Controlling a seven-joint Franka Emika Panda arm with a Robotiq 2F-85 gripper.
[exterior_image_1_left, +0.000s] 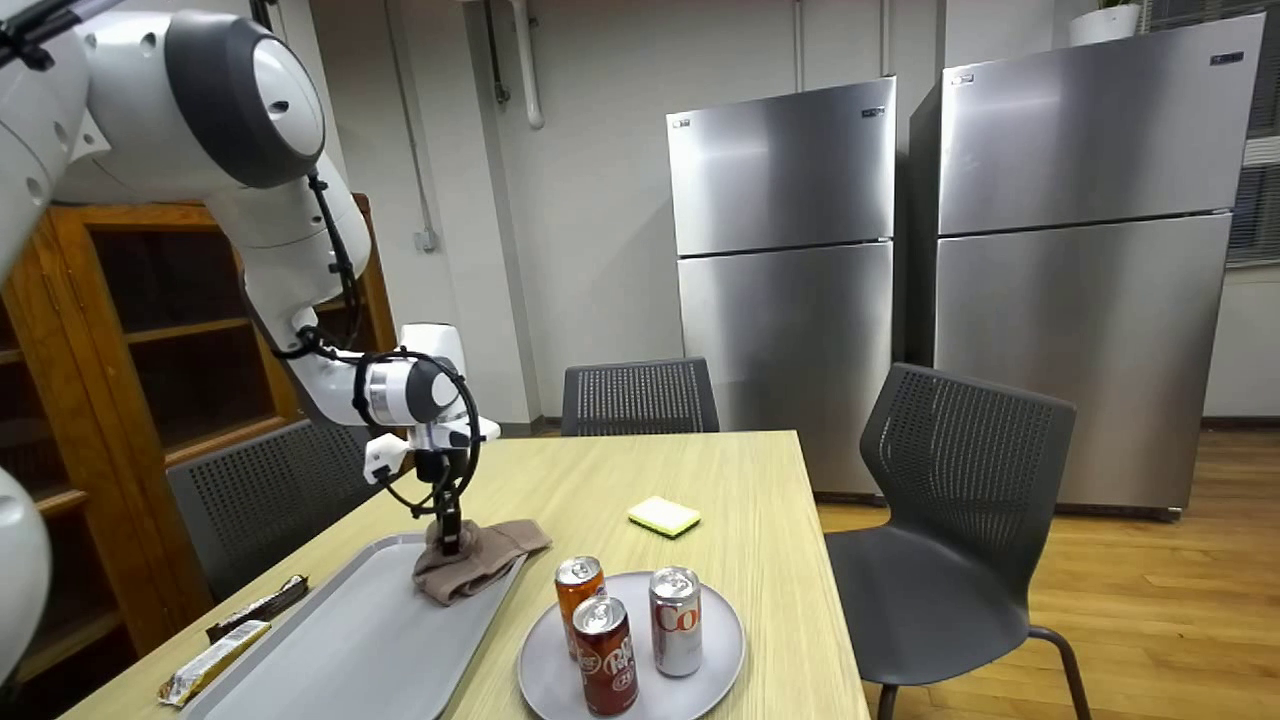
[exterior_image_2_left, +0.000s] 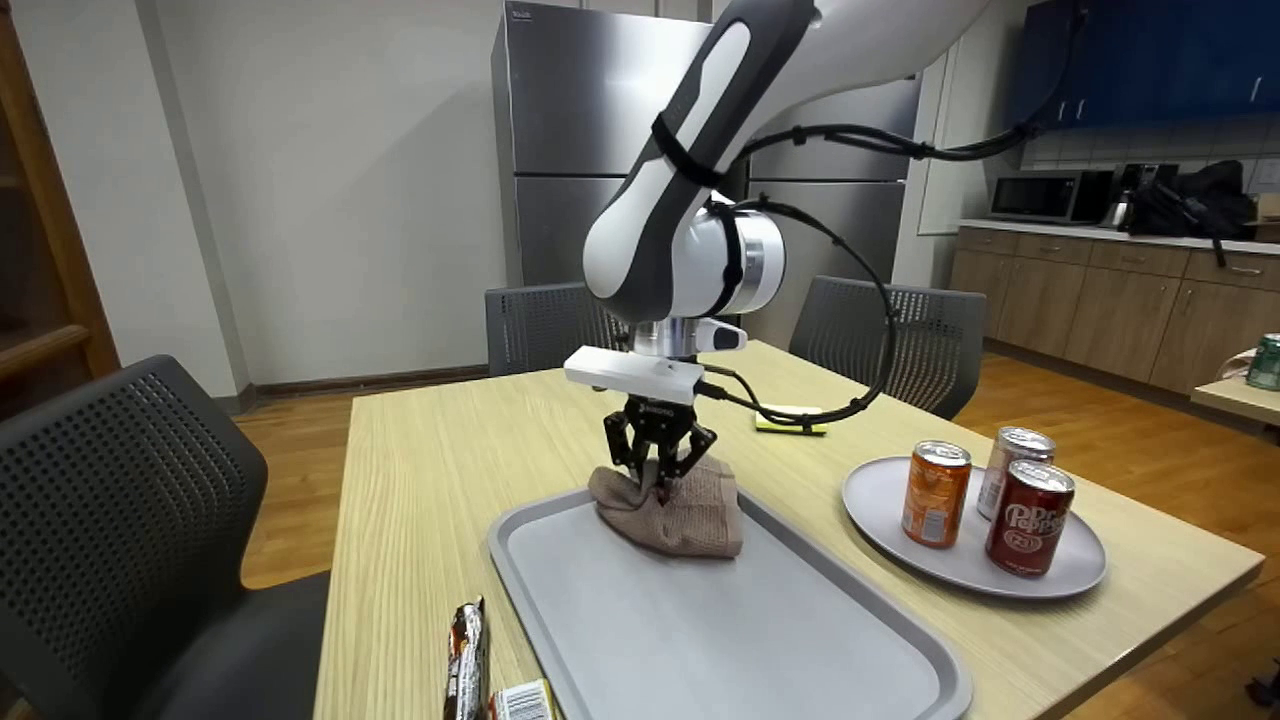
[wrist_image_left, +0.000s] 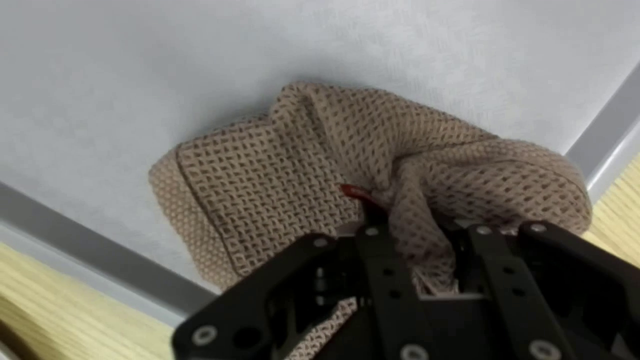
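The gripper (wrist_image_left: 420, 227) has a bunched-up fold of a brown textured dishcloth (wrist_image_left: 280, 190) pinched between its fingers (wrist_image_left: 387, 280), pointing pretty much straight down. The dishcloth is draped over one corner of a gray tray (exterior_image_2_left: 740, 640), part of it on the tray's flat surface and part sticking out past the rim, over the light wood table (exterior_image_2_left: 420, 480). In the wrist view you can spot a little red tag (wrist_image_left: 357, 192) poking out right by the fingers.

Next to the tray there's a round gray plate (exterior_image_1_left: 722, 640) with three cans standing upright on it, bunched close together: a Dr Pepper can (exterior_image_2_left: 1030, 520), an orange can (exterior_image_2_left: 936, 497) and a silver can with red lettering (exterior_image_1_left: 677, 625). A yellow sponge (exterior_image_1_left: 664, 515) sits on the table too, apart from the plate.

On the tray's opposite side are two wrapped snacks, a dark-wrapped bar (exterior_image_1_left: 258, 608) and a yellow-and-silver wrapped bar (exterior_image_1_left: 214, 663), the yellow one just beside the rim. Dark gray chairs (exterior_image_1_left: 960, 470) sit around the table, with stainless steel refrigerators (exterior_image_1_left: 785, 330) behind.
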